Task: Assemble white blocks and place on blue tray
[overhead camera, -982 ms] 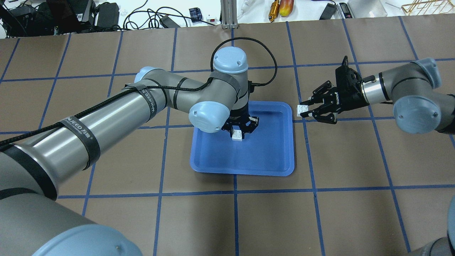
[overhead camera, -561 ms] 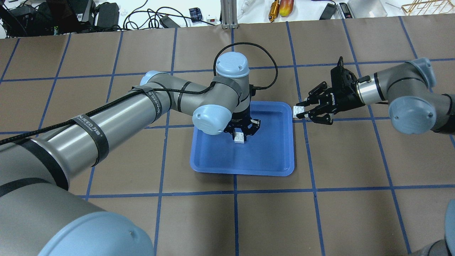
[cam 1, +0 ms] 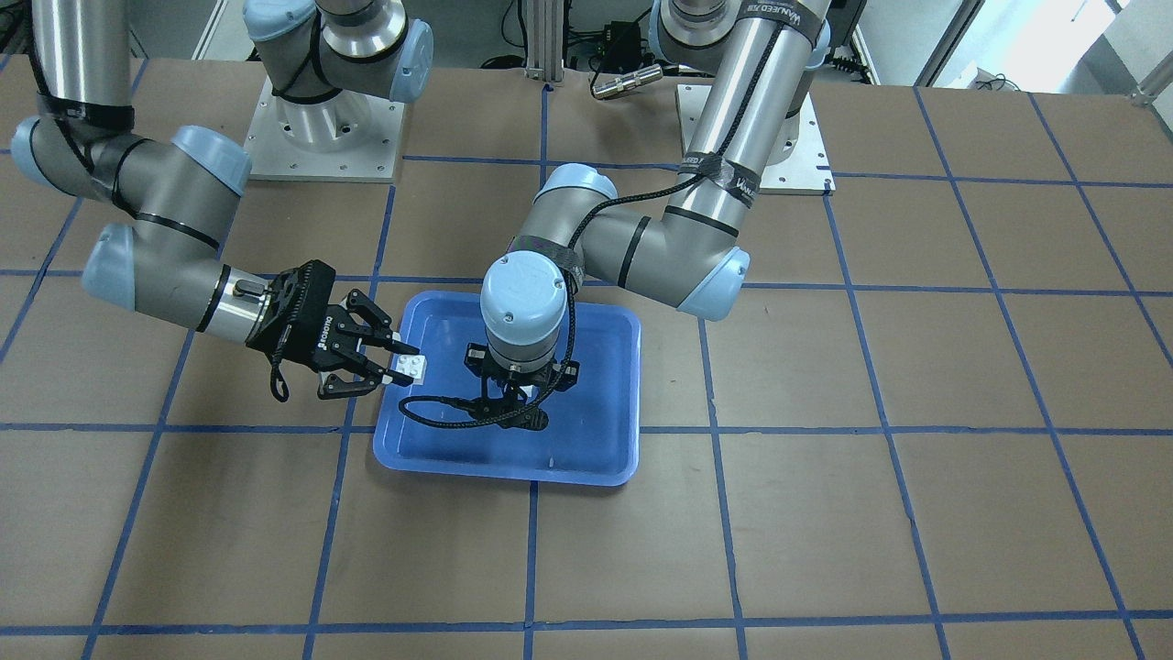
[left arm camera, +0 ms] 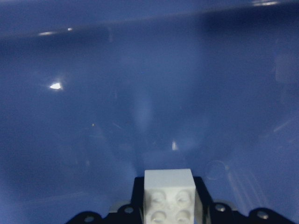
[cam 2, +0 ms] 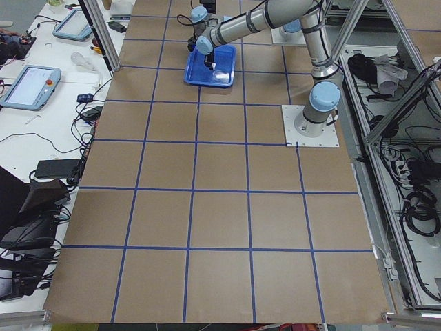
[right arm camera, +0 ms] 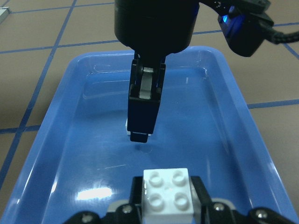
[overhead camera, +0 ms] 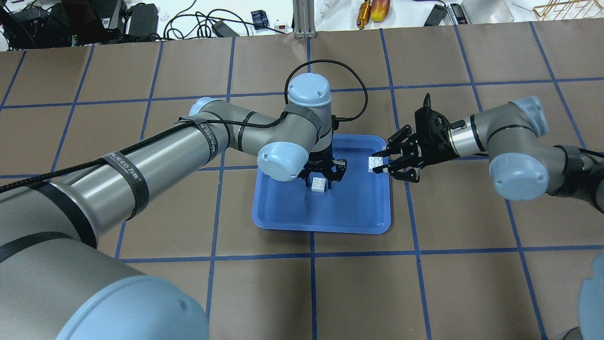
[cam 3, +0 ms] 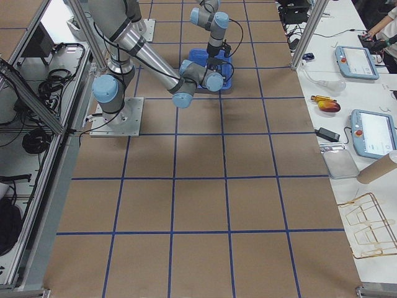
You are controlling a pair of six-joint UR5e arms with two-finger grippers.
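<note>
1. White blocks are sitting apart and unjoined: you are letting go of one with the left gripper and holding the other in the right gripper.
2. Your left gripper is pointing straight down over the middle of the blue tray, its jaws letting go of the first block low over the tray floor. The left wrist view is blurred, so you probably cannot tell whether the block is touching the floor.
3. Your right gripper is reaching in at a downward slant from the tray's side. Its jaws are pinching the second block studs-up, in the air just inside the rim.
4. Your tray is lying flat on the brown table, which is showing blue grid lines.
</note>
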